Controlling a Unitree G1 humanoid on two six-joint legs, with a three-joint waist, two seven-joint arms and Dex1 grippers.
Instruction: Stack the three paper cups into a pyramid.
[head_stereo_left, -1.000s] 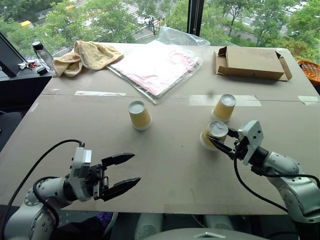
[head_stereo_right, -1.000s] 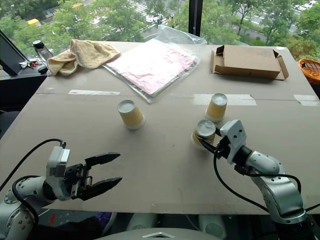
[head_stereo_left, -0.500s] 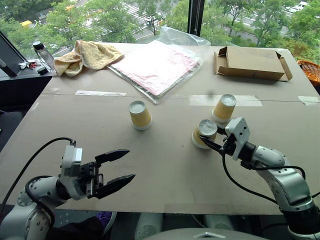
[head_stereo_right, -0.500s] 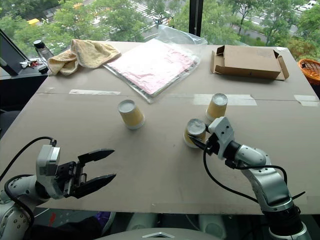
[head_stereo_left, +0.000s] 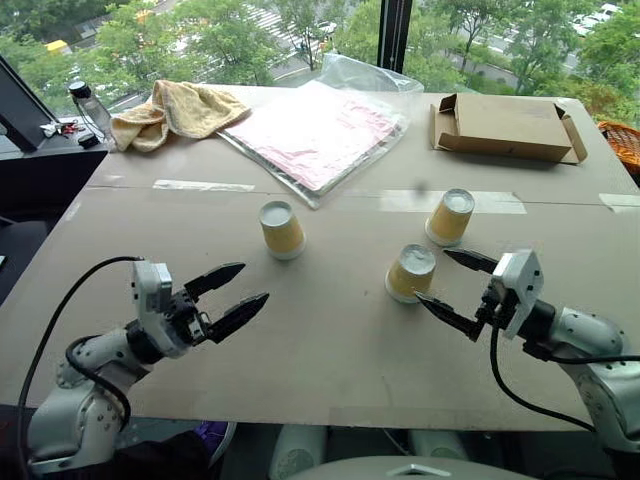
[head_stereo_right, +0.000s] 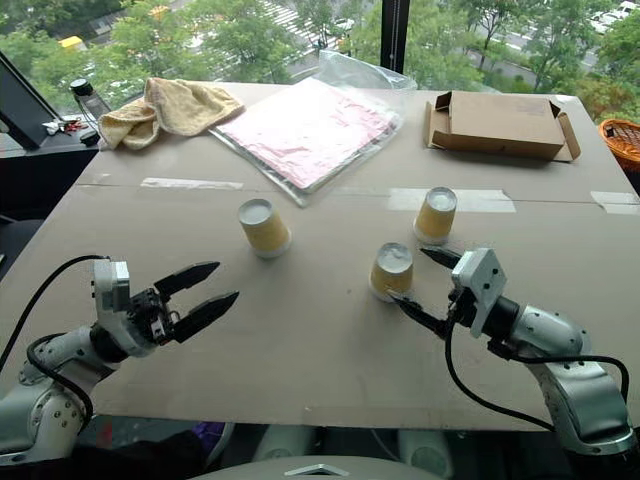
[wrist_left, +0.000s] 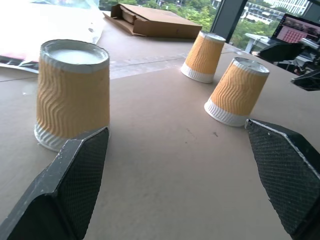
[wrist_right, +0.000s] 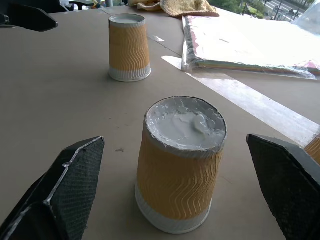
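Three yellow-tan ribbed paper cups stand upside down and apart on the brown table, and none is stacked. The left cup (head_stereo_left: 281, 229) is left of centre. The middle cup (head_stereo_left: 410, 273) stands right of centre. Behind it, to the right, is the far cup (head_stereo_left: 449, 216). My right gripper (head_stereo_left: 456, 283) is open just right of the middle cup, its fingers clear of it. Open as well, my left gripper (head_stereo_left: 228, 295) is near the table's front left, short of the left cup and holding nothing.
At the back of the table (head_stereo_left: 330, 330) lie a yellow towel (head_stereo_left: 175, 110), a clear bag of pink sheets (head_stereo_left: 315, 130) and an open cardboard box (head_stereo_left: 503, 126). A bottle (head_stereo_left: 84, 106) stands at the far left. Tape strips (head_stereo_left: 200, 186) cross the tabletop.
My right gripper set the middle cup down farther left on the table, opened and pulled back to the right. My left gripper moved forward toward the left cup.
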